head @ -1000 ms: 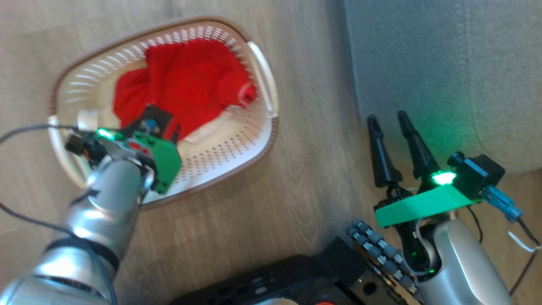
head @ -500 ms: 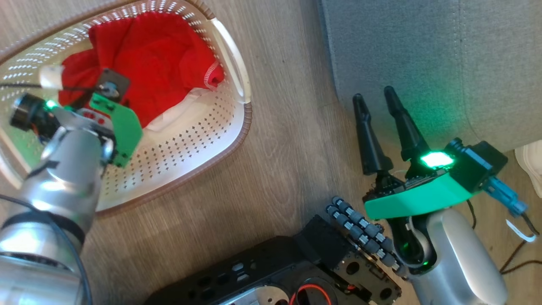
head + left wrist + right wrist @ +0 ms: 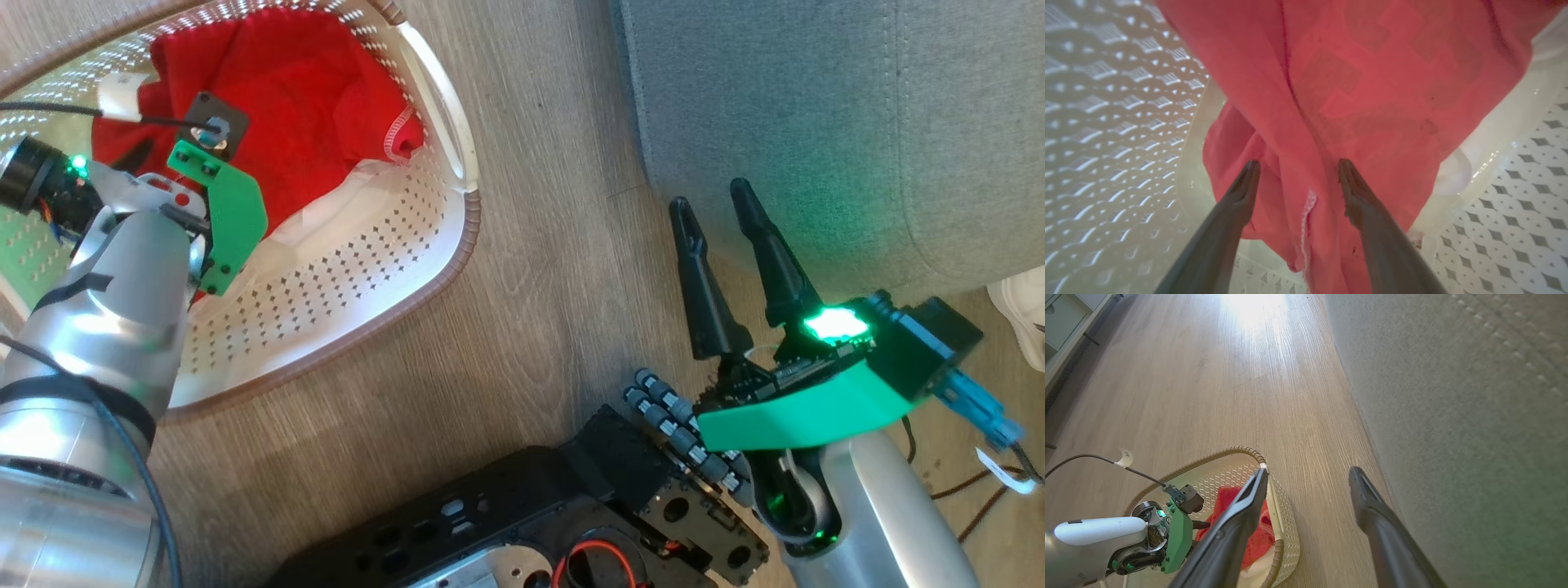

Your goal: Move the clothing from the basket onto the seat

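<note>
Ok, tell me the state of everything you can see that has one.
clothing: bunched in the basket, not gripped.
basket: upright on the floor, clothing inside.
seat: no clothing on the visible part.
left claw: open, straddling a red fold.
right claw: open, empty, near the seat.

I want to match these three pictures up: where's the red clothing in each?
Head view: red clothing upper left, inside the basket.
Left wrist view: clothing across top and centre, at the left gripper's fingertips.
Right wrist view: clothing small, lower left of centre.
Shared landmark: the perforated white basket.
</note>
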### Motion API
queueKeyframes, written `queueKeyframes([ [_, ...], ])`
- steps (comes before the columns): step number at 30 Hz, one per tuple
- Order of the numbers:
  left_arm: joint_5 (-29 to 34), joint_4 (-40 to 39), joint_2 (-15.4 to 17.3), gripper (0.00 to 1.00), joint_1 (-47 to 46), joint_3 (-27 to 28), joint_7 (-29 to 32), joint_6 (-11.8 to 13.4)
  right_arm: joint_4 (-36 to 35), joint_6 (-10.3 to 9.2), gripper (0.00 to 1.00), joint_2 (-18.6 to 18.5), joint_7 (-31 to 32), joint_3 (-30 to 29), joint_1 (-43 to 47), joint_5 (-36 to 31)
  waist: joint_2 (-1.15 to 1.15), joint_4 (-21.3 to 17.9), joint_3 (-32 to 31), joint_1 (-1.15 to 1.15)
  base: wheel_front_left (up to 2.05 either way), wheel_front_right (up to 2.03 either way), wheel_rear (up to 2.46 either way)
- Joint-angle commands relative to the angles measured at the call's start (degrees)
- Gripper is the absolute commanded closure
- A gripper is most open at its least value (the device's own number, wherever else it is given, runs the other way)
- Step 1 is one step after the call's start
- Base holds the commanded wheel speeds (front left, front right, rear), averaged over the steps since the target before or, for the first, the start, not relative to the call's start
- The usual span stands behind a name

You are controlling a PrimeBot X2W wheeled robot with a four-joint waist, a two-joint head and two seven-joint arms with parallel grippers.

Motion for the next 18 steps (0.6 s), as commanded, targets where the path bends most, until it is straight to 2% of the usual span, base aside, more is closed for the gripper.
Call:
queueKeyframes([
  [1, 0.84, -0.50, 1.33, 0.00, 0.44, -0.21, 1.36, 0.20, -2.09, 0.00, 0.00, -0.19, -0.37, 0.96, 3.67, -0.41, 0.00, -0.03, 0.22, 0.00, 0.00, 0.00, 0.00],
  [8, 0.32, -0.49, 1.36, 0.00, 0.57, -1.01, 3.73, -1.00, -3.59, 0.00, 0.00, -0.19, -0.37, 0.80, 4.83, -0.81, 0.00, 0.20, 0.89, 0.00, 0.00, 0.00, 0.00],
  [9, -0.06, -0.49, 1.26, 0.13, 0.69, -0.88, 4.29, -1.41, -3.69, 0.00, 0.00, -0.19, -0.37, 0.79, 4.86, -0.89, 0.00, 0.25, 0.95, 0.00, 0.00, 0.00, 0.00],
  [10, -0.06, -0.49, 1.26, 0.13, 0.69, -0.88, 4.29, -1.41, -3.69, 0.00, 0.00, -0.19, -0.37, 0.79, 4.86, -0.89, 0.00, 0.25, 0.95, 0.00, 0.00, 0.00, 0.00],
  [11, -0.44, -0.49, 1.15, 0.53, 0.79, -0.73, 4.86, -1.78, -3.75, 0.00, 0.00, -0.19, -0.37, 0.78, 4.86, -0.94, 0.00, 0.30, 1.01, 0.00, 0.00, 0.00, 0.00],
  [12, -0.76, -0.49, 1.05, 0.53, 0.83, -0.64, 5.28, -2.13, -3.80, 0.00, 0.00, -0.19, -0.37, 0.78, 4.82, -0.96, 0.00, 0.34, 1.06, 0.00, 0.00, 0.00, 0.00],
  [13, -0.94, -0.49, 1.00, 1.00, 0.76, -0.65, 5.47, -2.30, -3.82, 0.00, 0.00, -0.19, -0.37, 0.78, 4.74, -0.98, 0.00, 0.38, 1.11, 0.00, 0.00, 0.00, 0.00],
  [18, -1.82, -0.49, 0.83, 1.00, 0.75, -0.67, 5.50, -2.79, -3.86, 0.00, 0.00, -0.19, -0.37, 0.87, 3.93, -0.84, 0.00, 0.52, 1.04, 0.00, 0.00, 0.00, 0.00],
])
